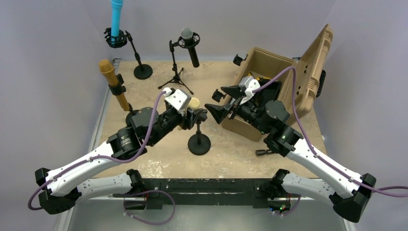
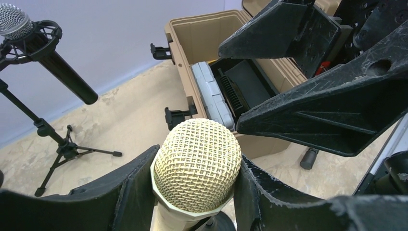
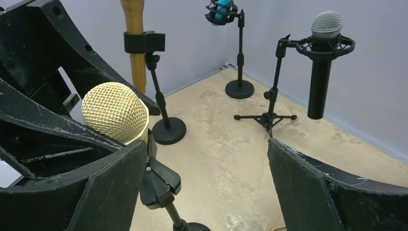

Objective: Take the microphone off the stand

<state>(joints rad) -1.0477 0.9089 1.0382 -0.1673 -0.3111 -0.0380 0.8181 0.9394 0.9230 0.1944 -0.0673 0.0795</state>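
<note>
The table point(image 1: 159, 161) is a tan board, sandy in look and mottled with paler scuffs and worn patches. Plain lilac-grey walls point(image 1: 216, 19) close it in at the back and on both sides. A black rail point(image 1: 207, 185) runs along the near edge between the arm bases.

The mic point(image 1: 194, 102), with a cream mesh head, is near the middle of the table, atop a stand point(image 1: 199, 144) with a round black base. The left gripper point(image 1: 196, 115) is closed around it. In the left wrist view its two fingers point(image 2: 120, 192) hug the body just under the head, one on each side, touching it. In the right wrist view a black clip point(image 3: 159, 185) shows just below the head. The mic body is hidden there, so I cannot tell for sure whether it sits in the clip.

The right gripper point(image 1: 217, 103) hangs just to the right of the mic, spread wide, holding nothing and not touching it.

Behind it an open tan case point(image 1: 262, 57) stands on the right of the table, lid up, with dark gear inside. Three other mics are on their own stands toward the back and left. A blue mic point(image 1: 116, 17) is at the far left corner, a brown mic point(image 1: 109, 72) is nearer on the left, and a black mic point(image 1: 192, 50) with a silver head is on a tripod at the back centre.
</note>
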